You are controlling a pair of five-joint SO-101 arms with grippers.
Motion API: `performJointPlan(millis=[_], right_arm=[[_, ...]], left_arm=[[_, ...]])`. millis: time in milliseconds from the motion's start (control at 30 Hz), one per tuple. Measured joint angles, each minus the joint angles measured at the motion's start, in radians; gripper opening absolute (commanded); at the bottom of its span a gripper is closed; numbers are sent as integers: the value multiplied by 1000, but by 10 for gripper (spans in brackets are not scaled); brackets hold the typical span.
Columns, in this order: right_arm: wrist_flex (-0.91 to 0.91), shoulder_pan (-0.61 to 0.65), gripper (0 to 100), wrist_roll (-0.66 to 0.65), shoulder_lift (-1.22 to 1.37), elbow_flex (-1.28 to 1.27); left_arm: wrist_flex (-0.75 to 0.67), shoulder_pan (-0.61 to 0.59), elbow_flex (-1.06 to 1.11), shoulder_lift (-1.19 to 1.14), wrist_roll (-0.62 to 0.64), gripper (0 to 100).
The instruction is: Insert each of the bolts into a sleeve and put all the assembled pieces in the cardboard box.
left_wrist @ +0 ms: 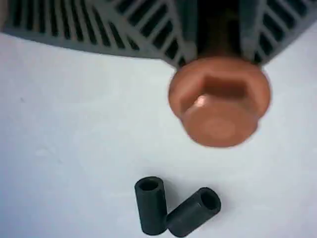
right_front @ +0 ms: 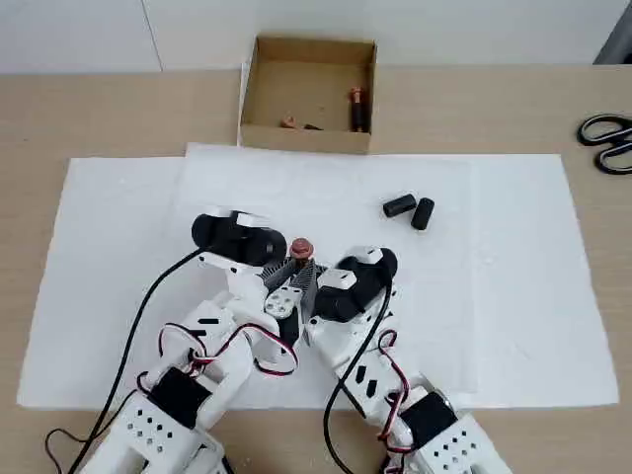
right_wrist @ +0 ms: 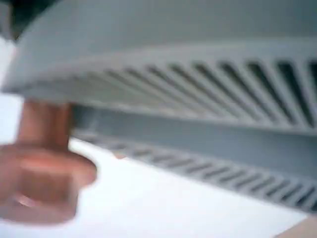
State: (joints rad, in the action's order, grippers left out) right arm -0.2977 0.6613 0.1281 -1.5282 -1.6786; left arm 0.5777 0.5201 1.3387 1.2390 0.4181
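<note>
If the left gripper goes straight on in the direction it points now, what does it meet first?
Probably the two black sleeves: in its wrist view they lie on the white sheet beyond the bolt in the left gripper. It may pass above them; height is unclear.

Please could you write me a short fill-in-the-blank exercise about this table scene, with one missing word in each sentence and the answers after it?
1. The loose black sleeves on the white sheet number ___.
2. Some finished pieces already lie in the ___ box.
3. In the high view, the scissors lie at the ___ edge of the table.
4. In the high view, the copper bolt is to the ___ of the loose sleeves.

Answers: two; cardboard; right; left
</note>
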Motion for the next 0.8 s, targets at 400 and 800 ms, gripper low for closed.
performJointPlan(millis=[400,800], right_arm=[[0,-2,4,0,0,0],[0,-2,4,-2,0,0]], left_arm=[[121,-5,-52,2,18,216],[328,-3,-184,0,-2,217]])
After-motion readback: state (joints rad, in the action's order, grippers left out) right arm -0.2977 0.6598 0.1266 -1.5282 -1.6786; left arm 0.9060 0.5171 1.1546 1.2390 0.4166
